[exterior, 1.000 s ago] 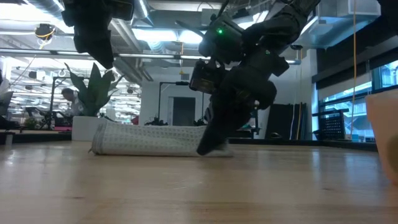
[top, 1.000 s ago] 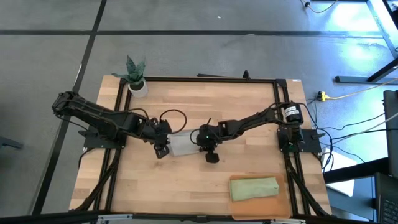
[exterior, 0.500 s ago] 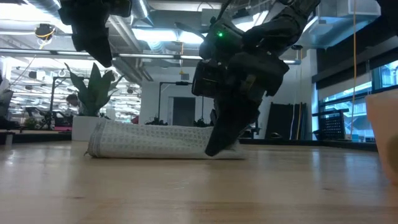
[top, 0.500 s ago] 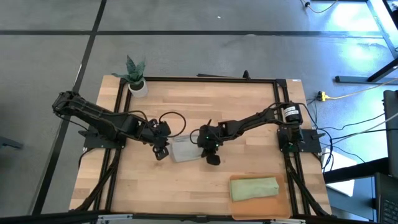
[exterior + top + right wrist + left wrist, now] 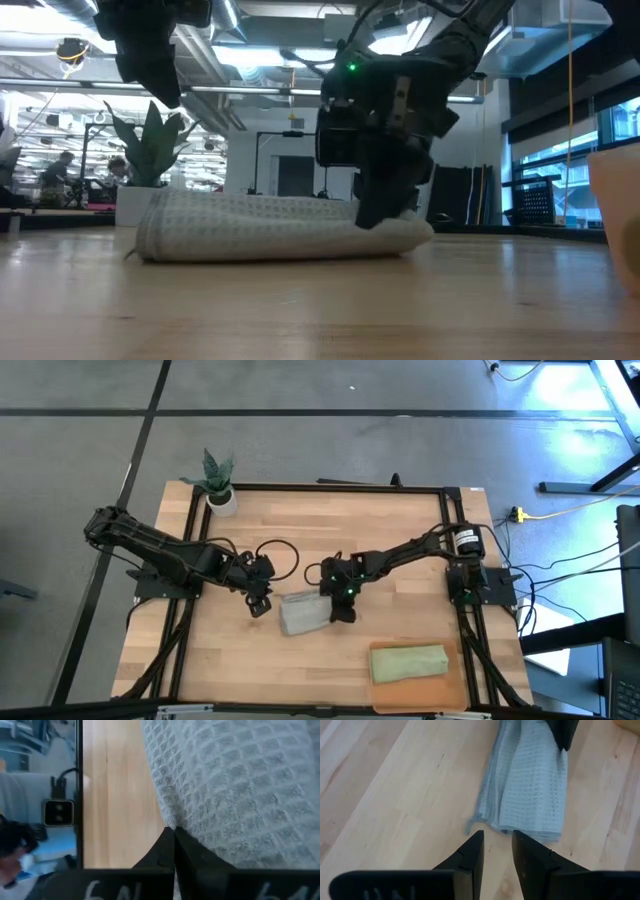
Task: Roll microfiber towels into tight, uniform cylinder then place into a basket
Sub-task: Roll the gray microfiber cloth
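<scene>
- The grey towel [image 5: 303,613] lies rolled in a loose cylinder near the middle of the surface [image 5: 330,530]; in the low view [image 5: 280,226] it is a long waffle-textured roll lying flat on the wood.
- The right tool [image 5: 342,614] presses on the roll's end nearest the basket, its fingers pressed together; in the right wrist view [image 5: 173,845] the dark tips meet against the cloth, and whether any fabric is caught between them is hard to make out.
- In the low view the right arm's body covers part of that end of the roll.
- The left tool [image 5: 259,605] hangs just beside the roll's other end, fingers slightly spread with a narrow gap, holding nothing; the left wrist view [image 5: 497,851] shows the tips close to the towel's edge but apart from it.
- The green towel [image 5: 408,663] lies rolled in the basket [image 5: 455,695] at the near right corner; the basket's near edge is just inside the bottom of the high view.
- A potted plant [image 5: 218,482] stands at the far left corner.
</scene>
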Controlling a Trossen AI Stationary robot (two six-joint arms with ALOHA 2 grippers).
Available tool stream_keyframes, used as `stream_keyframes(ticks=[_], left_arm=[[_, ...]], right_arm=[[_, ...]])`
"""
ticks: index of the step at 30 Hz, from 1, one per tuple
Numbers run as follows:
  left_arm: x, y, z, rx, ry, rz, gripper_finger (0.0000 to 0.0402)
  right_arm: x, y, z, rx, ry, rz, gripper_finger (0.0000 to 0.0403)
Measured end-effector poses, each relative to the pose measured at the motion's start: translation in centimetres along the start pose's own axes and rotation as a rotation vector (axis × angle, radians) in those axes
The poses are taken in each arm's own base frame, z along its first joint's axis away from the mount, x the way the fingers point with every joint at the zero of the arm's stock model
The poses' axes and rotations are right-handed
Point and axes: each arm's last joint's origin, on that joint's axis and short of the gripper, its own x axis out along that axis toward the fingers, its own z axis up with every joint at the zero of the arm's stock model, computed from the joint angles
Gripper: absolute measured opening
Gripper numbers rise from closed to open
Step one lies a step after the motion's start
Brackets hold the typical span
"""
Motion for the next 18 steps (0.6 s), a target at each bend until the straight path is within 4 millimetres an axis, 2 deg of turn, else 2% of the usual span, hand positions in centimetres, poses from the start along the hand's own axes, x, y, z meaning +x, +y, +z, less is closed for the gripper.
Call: stream_keyframes(ticks=[4,8,14,18], left_arm=[[0.0,0.0,0.0,0.004,-0.006,0.008,0.009],[0.4,0.1,0.2,0.013,-0.05,0.073,0.009],[2.4,-0.3,0.0,0.094,-0.014,0.134,0.009],[3.4,-0.7,0.0,0.114,0.013,0.138,0.009]], right_arm=[[-0.5,-0.5,0.3,0.103,-0.003,0.025,0.0],[-0.8,-0.7,0.4,0.112,-0.009,0.03,0.0],[-0.9,-0.3,0.6,0.151,0.023,0.106,0.0],[-1.3,0.2,1.4,0.214,0.03,0.163,0.0]])
